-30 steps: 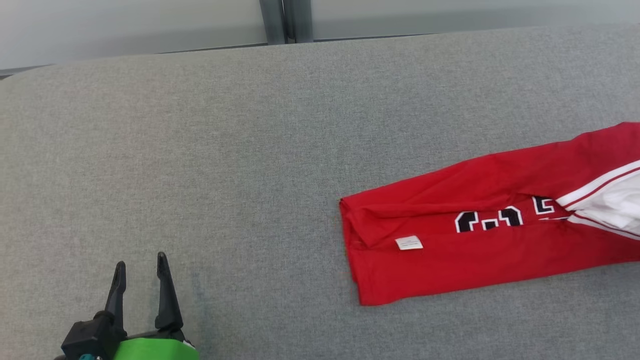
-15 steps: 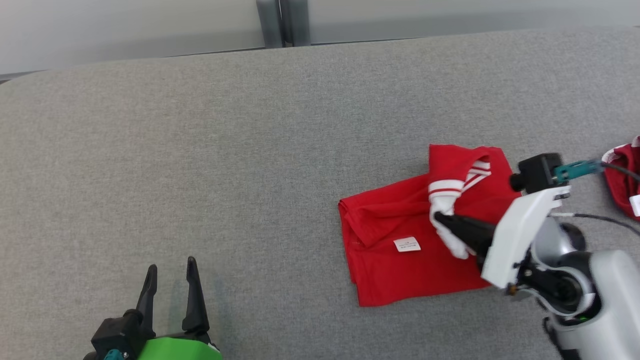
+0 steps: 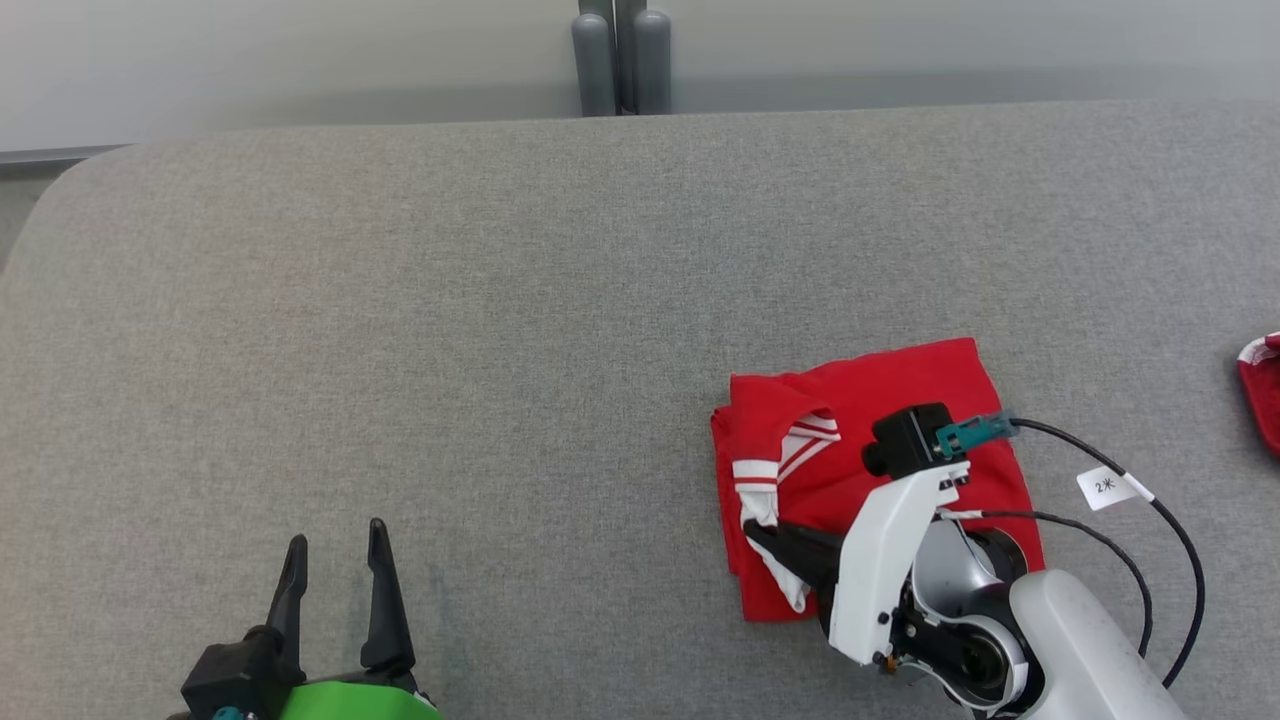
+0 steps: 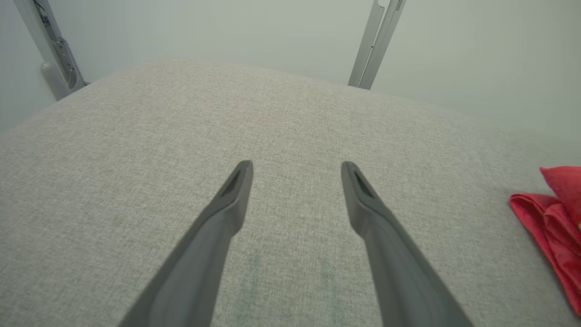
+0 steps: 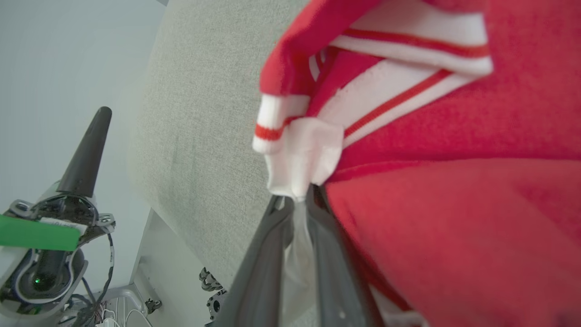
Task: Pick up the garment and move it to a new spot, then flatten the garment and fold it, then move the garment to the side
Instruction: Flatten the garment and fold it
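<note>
Grey fabric table (image 3: 400, 300): the folded red jersey (image 3: 900, 390) lies right of centre; my right gripper (image 3: 757, 530) is clamped on its near left corner; my left gripper (image 3: 336, 533) hovers well apart, fingers spread.

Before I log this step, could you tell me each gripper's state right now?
Left gripper: open, holding nothing.
Right gripper: shut on the garment, at its white trim.

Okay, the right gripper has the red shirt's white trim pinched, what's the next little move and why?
Probably open the right gripper and let go. It is shut on the white trim, which seems to lie folded back over the red garment, so this fold looks finished.
</note>
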You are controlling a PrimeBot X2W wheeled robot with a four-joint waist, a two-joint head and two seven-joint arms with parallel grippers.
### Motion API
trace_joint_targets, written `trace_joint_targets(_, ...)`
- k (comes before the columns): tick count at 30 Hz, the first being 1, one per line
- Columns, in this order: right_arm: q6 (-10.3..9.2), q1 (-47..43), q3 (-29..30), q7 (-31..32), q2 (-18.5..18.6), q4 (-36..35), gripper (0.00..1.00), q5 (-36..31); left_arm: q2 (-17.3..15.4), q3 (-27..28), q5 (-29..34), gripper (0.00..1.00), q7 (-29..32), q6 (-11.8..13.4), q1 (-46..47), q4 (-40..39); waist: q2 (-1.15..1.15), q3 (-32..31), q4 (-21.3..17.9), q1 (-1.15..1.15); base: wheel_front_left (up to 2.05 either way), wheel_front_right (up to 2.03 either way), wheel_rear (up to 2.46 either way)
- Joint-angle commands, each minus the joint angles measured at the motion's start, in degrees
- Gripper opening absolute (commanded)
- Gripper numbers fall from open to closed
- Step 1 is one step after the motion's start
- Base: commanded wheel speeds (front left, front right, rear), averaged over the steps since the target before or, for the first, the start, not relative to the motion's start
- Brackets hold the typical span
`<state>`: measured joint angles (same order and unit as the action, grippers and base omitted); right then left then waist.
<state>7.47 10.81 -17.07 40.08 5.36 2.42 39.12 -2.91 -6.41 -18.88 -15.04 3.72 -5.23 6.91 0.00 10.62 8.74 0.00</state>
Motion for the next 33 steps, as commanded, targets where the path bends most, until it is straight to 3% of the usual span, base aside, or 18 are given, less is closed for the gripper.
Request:
trace_joint_targets(1,0.04,-0.62,0.01,-0.47,0.57,0.00,0.00,-0.35,-0.06,-0.07,-0.50,1.00,-0.15,0.49,-0.63,-0.26,0.00,-0.06,-0.10,0.00,0.00,0.00,0.00)
trace_joint_targets(6,0.04,-0.96,-0.24,-0.36,1.16,-0.28,0.00,-0.86,-0.06,0.00,-0.63,1.00,-0.16,0.52,-0.95,0.13,0.00,-0.11,-0.69,0.00,0.00,0.00,0.00)
trace_joint_targets(8,0.04,-0.74,-0.61,-0.27,1.30,-0.36,0.09,-1.26,-0.06,0.01,-0.59,1.00,-0.16,0.55,-0.83,0.27,0.00,-0.15,-0.89,0.00,0.00,0.00,0.00)
trace_joint_targets(10,0.04,-0.49,-1.18,-0.80,1.23,-0.49,0.49,-1.80,-0.06,-0.15,-0.57,1.00,-0.16,0.50,-0.69,0.42,0.00,-0.23,-0.99,0.00,0.00,0.00,0.00)
trace_joint_targets(11,0.04,-0.35,-1.50,-1.09,1.11,-0.58,1.00,-1.99,-0.06,-0.19,-0.57,1.00,-0.16,0.48,-0.64,0.51,0.00,-0.29,-1.02,0.00,0.00,0.00,0.00)
trace_joint_targets(19,0.04,0.87,-7.18,-3.62,0.08,-4.27,1.00,3.74,-0.06,0.31,0.22,1.00,-0.16,0.47,-1.52,1.26,0.00,-1.21,-1.58,0.00,0.00,0.00,0.00)
trace_joint_targets(25,0.04,1.54,-8.62,-10.09,2.12,-6.91,1.00,3.57,-0.06,1.30,1.02,1.00,-0.16,0.37,-2.28,0.60,0.00,-2.54,-2.95,0.00,0.00,0.00,0.00)
trace_joint_targets(33,0.04,-1.04,-3.31,-34.08,10.49,-7.99,1.00,-11.17,-0.07,4.25,2.67,1.00,-0.15,-0.32,-3.67,-2.08,0.00,-6.03,-5.61,0.00,0.00,0.00,0.00)
